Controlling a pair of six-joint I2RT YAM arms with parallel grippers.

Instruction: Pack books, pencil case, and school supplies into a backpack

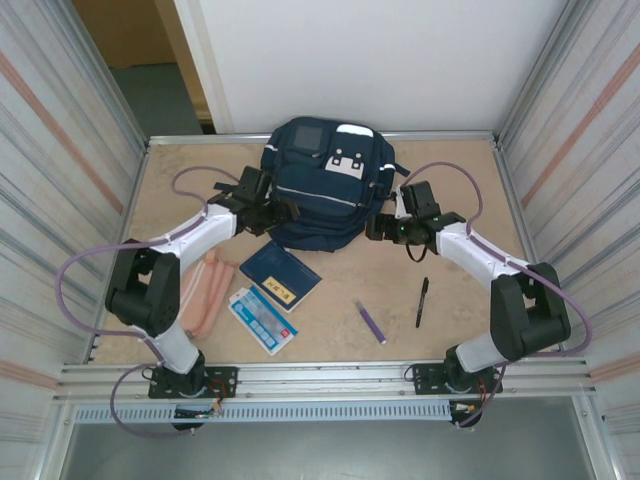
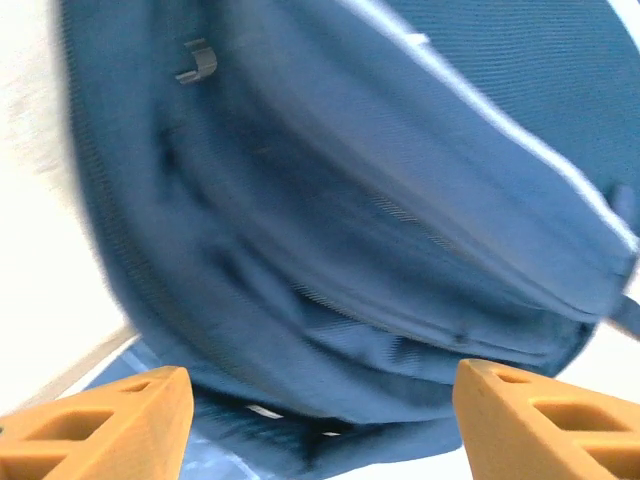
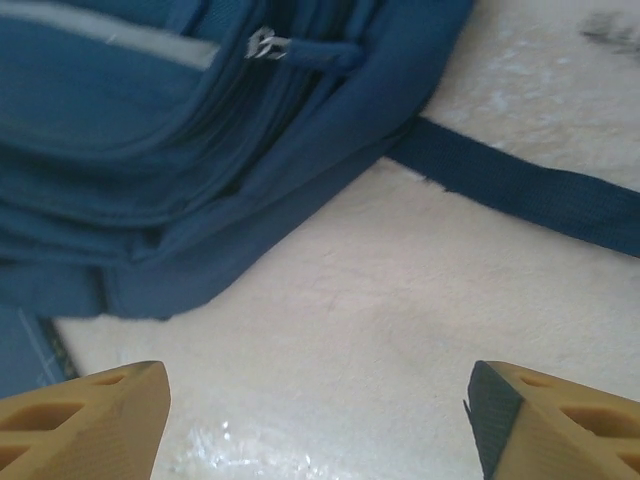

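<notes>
- We see a navy-blue backpack (image 1: 325, 185) lying flat against the middle of the far edge of a pale worktop (image 1: 470, 180), with its white patches toward the far edge.
- The left jaws sit at the backpack's near-left side. In the left wrist view their orange fingers (image 2: 105, 420) stand wide apart, with blurred blue fabric (image 2: 330, 230) just beyond them. We cannot tell whether they touch it.
- The right jaws sit at the backpack's near-right corner. In the right wrist view their fingers (image 3: 85, 415) are spread over bare worktop, near a dark strap (image 3: 520, 185) and a zip pull (image 3: 265, 43), and pinch nothing.
- The navy book (image 1: 281, 275), with its yellow label, lies just nearer than the backpack, left of centre.
- The light-blue-and-white booklet (image 1: 262, 320) lies beside the book's near corner, toward the near edge.
- The salmon-pink pencil case (image 1: 200, 293) lies toward the near-left corner, beside the left arm (image 1: 190, 240).
- The purple pen (image 1: 371, 322) and the black pen (image 1: 422, 302) lie apart from each other, right of centre near the near edge.
</notes>
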